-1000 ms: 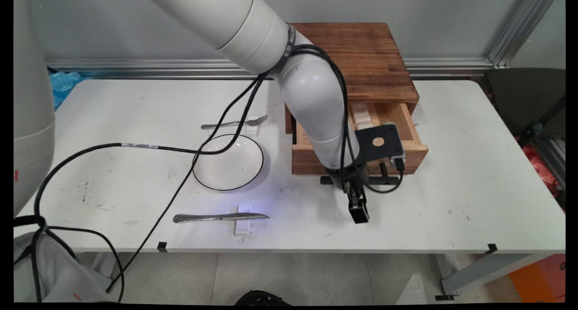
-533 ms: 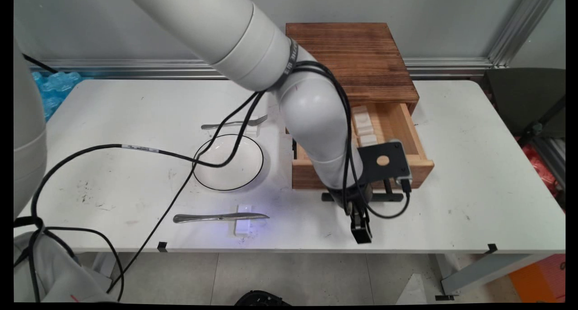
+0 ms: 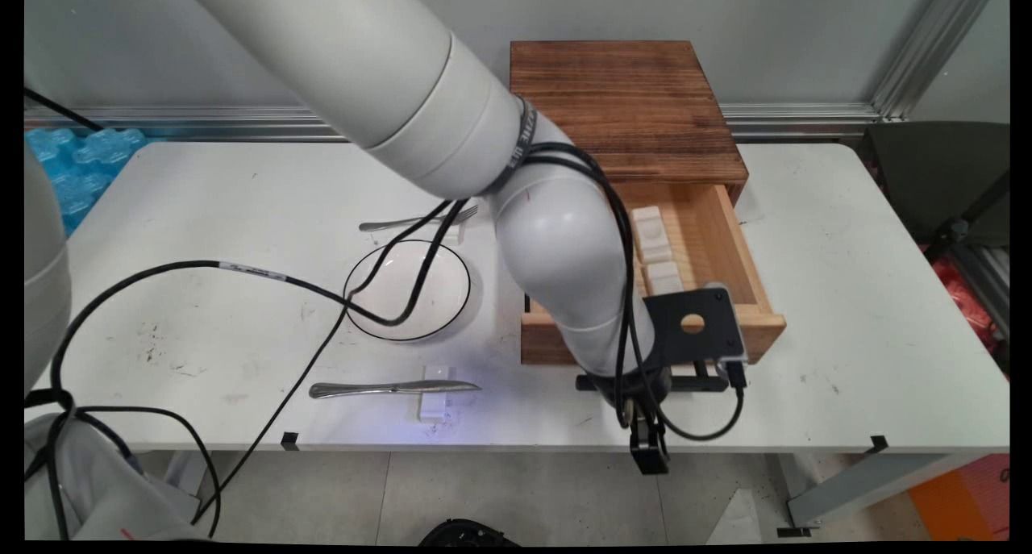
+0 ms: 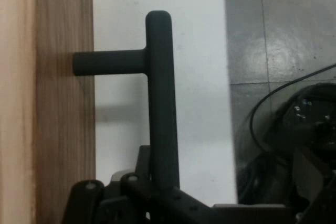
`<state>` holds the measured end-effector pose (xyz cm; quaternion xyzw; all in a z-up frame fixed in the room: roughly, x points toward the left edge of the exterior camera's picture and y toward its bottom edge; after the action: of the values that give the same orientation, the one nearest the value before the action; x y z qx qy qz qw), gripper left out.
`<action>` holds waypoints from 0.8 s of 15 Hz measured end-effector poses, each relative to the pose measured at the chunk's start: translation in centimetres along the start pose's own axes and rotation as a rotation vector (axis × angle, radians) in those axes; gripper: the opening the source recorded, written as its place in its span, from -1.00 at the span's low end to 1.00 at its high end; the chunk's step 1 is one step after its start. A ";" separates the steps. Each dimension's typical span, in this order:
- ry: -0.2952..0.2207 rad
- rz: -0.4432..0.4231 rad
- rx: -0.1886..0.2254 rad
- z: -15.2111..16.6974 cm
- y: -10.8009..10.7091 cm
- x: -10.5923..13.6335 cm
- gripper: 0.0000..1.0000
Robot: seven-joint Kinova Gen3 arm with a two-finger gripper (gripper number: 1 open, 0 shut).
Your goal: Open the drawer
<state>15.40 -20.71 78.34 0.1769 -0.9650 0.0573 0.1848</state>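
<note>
Main view shows the whole worktop [image 3: 846, 296], which the hand view does not. A dark wooden cabinet [image 3: 629, 102] stands at the far side against the wall. Its pale drawer [image 3: 766, 312] is pulled well out toward the near edge, and white blocks [image 3: 653, 231] lie in a row inside it. The arm hides the drawer's left part.

The gripper [image 3: 645, 385] sits at the black drawer handle [image 3: 701, 383], just in front of the drawer face. A black bracket with a round hole [image 3: 693, 324] stands above it.

Left of the drawer lies a white plate [image 3: 407, 289] with a dark rim. A fork [image 3: 415, 219] is beyond the plate and a knife [image 3: 395, 389] is nearer the camera. The knife is propped on a small white rest [image 3: 435, 405].

Hand view gives what the arm covers there. The drawer handle [image 4: 160, 98] is a round black bar joined to the wooden drawer [image 4: 63, 129] front by a short post. Its lower end runs down into the gripper [image 4: 157, 192]. The fingers are clamped on the bar, though the fingertips themselves are lost in the black linkage. White worktop [image 4: 199, 77] lies behind the bar. Grey floor tiles [image 4: 278, 35] show past the worktop's edge.

There is little writing. A white label [image 3: 254, 272] on the black cable and a dark lettered band [image 3: 524, 139] round the arm both carry print, and neither can be read.
</note>
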 end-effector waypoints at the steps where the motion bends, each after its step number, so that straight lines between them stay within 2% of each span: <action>1: 0.000 0.001 -0.002 0.0 0.4 0.0 1.00; 7: 0.002 0.012 -0.019 -0.3 2.4 0.2 1.00; 12: 0.003 0.018 -0.028 -0.6 3.3 0.2 1.00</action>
<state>14.25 -17.58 78.77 0.1656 -0.9670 0.0458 0.1880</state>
